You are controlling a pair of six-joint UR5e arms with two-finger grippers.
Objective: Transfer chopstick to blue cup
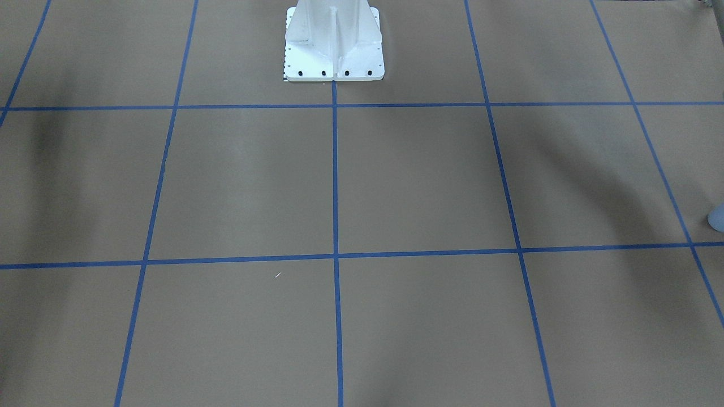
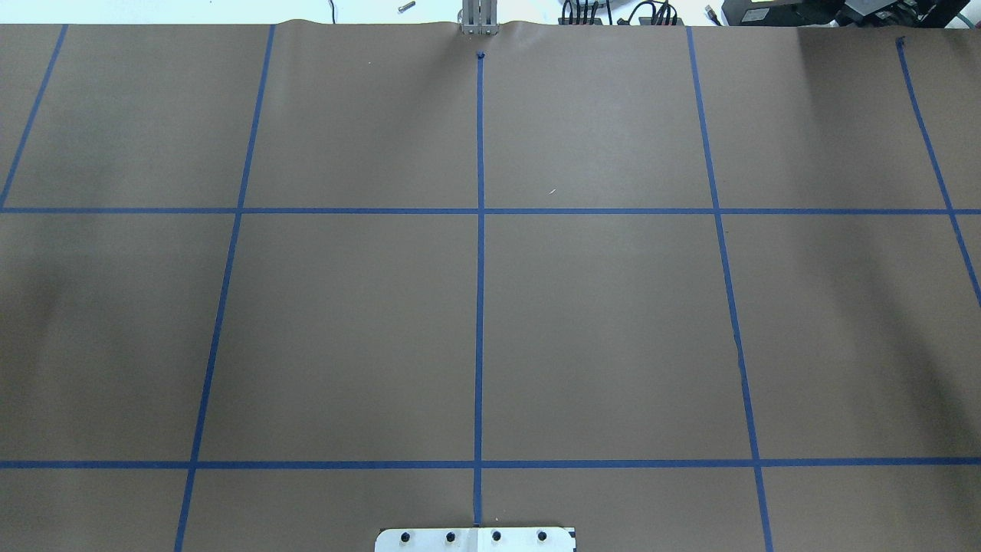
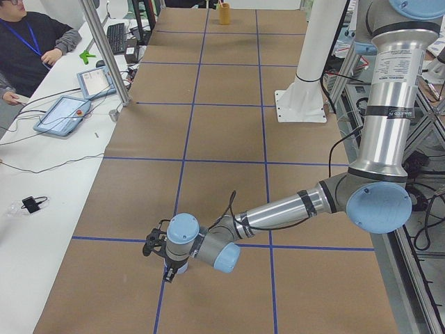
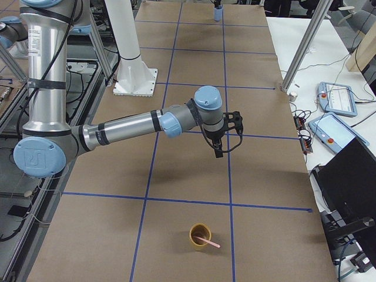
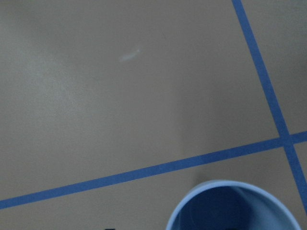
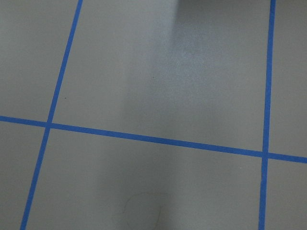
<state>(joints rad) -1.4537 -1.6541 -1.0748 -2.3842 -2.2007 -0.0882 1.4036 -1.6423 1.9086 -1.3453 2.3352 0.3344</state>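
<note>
The pale pink chopstick [image 4: 209, 241] leans in a brown cup [image 4: 200, 236] near the table end on my right. The blue cup [image 5: 235, 207] stands empty at the opposite end, just inside the front-facing view's right edge [image 1: 718, 217] and small and far in the right side view [image 4: 218, 13]. My left gripper [image 3: 168, 273] hangs close over the blue cup's spot. My right gripper [image 4: 218, 151] hovers above the table, well short of the brown cup. Both grippers show only in the side views, where the right one is seen to be open.
Brown paper with a blue tape grid covers the table [image 2: 598, 330]. The white robot base [image 1: 334, 42] stands at its middle. A tiny white fleck [image 2: 552, 191] lies on the paper. A person [image 3: 28, 49] sits at a side bench with tablets [image 3: 64, 115] and cables.
</note>
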